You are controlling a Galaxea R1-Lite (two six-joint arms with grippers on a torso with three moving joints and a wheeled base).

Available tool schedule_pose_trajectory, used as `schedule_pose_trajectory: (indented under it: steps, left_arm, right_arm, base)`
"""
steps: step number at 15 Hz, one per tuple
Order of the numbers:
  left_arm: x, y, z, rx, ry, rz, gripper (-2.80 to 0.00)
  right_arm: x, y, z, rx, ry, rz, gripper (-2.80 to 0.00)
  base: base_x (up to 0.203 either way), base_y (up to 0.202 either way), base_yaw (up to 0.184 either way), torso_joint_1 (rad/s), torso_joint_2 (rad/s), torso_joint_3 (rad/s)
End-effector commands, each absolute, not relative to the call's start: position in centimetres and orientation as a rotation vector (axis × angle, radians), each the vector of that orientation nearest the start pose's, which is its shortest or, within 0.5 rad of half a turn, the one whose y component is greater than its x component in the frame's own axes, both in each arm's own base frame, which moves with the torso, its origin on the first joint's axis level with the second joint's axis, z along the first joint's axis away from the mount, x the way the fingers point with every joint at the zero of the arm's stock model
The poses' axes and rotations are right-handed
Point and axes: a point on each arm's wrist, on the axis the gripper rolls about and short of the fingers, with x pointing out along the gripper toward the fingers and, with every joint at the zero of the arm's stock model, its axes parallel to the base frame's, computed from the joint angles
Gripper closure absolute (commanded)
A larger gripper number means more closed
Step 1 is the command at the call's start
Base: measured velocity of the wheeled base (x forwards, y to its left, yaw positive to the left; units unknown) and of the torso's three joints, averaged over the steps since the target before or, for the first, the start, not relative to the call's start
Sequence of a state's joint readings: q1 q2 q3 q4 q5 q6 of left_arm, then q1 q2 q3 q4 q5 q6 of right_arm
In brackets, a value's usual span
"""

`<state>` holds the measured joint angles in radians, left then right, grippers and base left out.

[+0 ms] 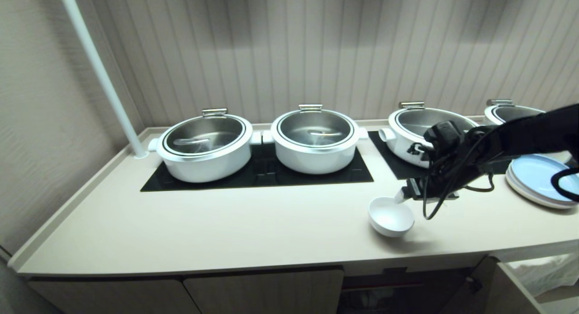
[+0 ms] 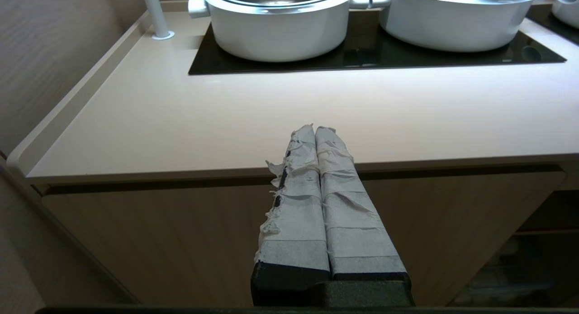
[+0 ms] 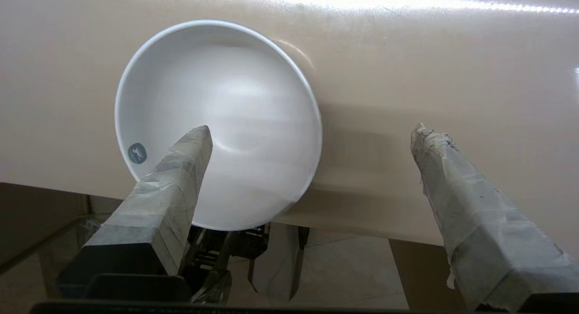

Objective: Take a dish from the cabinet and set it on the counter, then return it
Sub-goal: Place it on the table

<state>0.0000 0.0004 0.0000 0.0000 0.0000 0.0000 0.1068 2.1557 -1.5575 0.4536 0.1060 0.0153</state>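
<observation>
Resting upright near the front edge of the worktop [image 1: 226,228], the dish [image 1: 391,216] sits at about four o'clock in the head view, well apart from the white lidded pots [image 1: 206,146] at the back and from the stack of blue plates [image 1: 540,178] at three o'clock. The right tool [image 1: 404,195] hangs just beside the dish's rim, and in the right wrist view its taped fingers [image 3: 176,178] stand spread wide, one over the bowl's hollow and the other over bare worktop, gripping nothing. The setting-down step looks done, and the return to the cabinet [image 1: 262,291] below, whose doors show at six o'clock, is not yet begun. The next move probably calls for bringing the spread fingers back astride the glossy rim, one inside and one outside, and closing firmly enough that the smooth wall does not slip, then lifting clear of the worktop edge before lowering toward the shelf. The left tool [image 2: 315,130] is parked in front of the cabinet, fingers pressed together and empty.
</observation>
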Motion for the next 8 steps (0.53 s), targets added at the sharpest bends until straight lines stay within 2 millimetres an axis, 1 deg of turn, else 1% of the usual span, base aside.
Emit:
schedule_pose_trajectory:
  steps: [1, 5, 7, 8]
  left_arm:
    - [-2.3, 0.0, 7.5, 0.0, 0.0, 0.002, 0.0]
    - [-2.3, 0.0, 7.5, 0.0, 0.0, 0.002, 0.0]
    - [-2.3, 0.0, 7.5, 0.0, 0.0, 0.002, 0.0]
    - [-2.3, 0.0, 7.5, 0.0, 0.0, 0.001, 0.0]
  right_arm:
    - [39.3, 4.5, 14.0, 0.011, 1.009, 0.184, -2.8]
    - [38.0, 4.2, 13.9, -0.045, 0.882, 0.151, -2.8]
    - [36.7, 4.0, 14.8, -0.079, 0.802, 0.156, -2.8]
    - [36.0, 3.9, 15.5, -0.088, 0.769, 0.159, 0.0]
  base:
    - [0.0, 0.0, 0.0, 0.0, 0.0, 0.0]
    - [0.0, 0.0, 0.0, 0.0, 0.0, 0.0]
    - [0.0, 0.0, 0.0, 0.0, 0.0, 0.0]
    - [0.0, 0.0, 0.0, 0.0, 0.0, 0.0]
